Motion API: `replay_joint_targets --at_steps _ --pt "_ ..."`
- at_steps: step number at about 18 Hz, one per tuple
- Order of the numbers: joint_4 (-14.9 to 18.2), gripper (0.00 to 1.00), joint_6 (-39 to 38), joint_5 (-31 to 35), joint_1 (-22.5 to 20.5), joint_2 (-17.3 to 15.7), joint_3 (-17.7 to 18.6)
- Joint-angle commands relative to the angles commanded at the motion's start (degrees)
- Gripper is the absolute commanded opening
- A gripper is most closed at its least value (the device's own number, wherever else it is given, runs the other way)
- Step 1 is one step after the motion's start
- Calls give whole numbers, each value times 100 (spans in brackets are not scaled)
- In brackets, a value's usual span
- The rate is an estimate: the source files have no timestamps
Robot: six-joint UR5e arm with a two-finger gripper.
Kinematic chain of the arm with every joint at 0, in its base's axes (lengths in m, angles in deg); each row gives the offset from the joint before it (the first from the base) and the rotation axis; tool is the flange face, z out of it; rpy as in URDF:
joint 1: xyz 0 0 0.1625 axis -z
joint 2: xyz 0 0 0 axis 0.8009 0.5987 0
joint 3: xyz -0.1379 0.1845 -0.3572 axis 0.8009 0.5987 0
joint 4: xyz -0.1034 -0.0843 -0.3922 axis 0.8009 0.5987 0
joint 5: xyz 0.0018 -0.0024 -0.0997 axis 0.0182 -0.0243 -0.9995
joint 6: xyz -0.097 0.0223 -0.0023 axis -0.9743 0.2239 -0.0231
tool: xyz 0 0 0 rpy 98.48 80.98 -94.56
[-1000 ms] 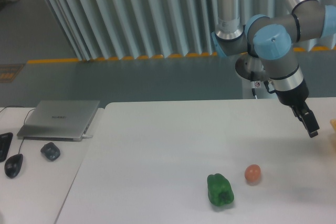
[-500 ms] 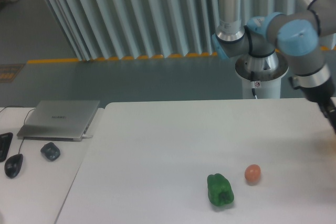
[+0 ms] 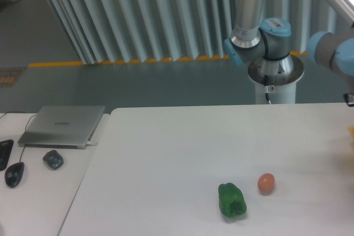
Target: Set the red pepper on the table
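hand out of frame, table [image 3: 166, 153]

A single fixed camera looks from above the near edge of the white surface [image 3: 182, 136], angled down and facing the arm's base [image 3: 275, 75] and the ribbed wall behind it. It stands at middling range; left of the base the laptop desk [image 3: 38, 192] shows.

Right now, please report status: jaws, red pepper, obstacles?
Jaws out of frame, right side. Red pepper not visible. Green pepper and orange ball on table, apart.
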State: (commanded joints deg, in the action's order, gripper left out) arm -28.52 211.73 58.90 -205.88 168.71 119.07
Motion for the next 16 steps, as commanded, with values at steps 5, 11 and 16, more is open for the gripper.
replay_joint_targets --at_steps 5,11,16 --pt "-395 100 248 0 -150 360 -202" --pt "-387 100 502 61 -387 580 -221" --pt "-404 100 713 62 -625 739 -273"
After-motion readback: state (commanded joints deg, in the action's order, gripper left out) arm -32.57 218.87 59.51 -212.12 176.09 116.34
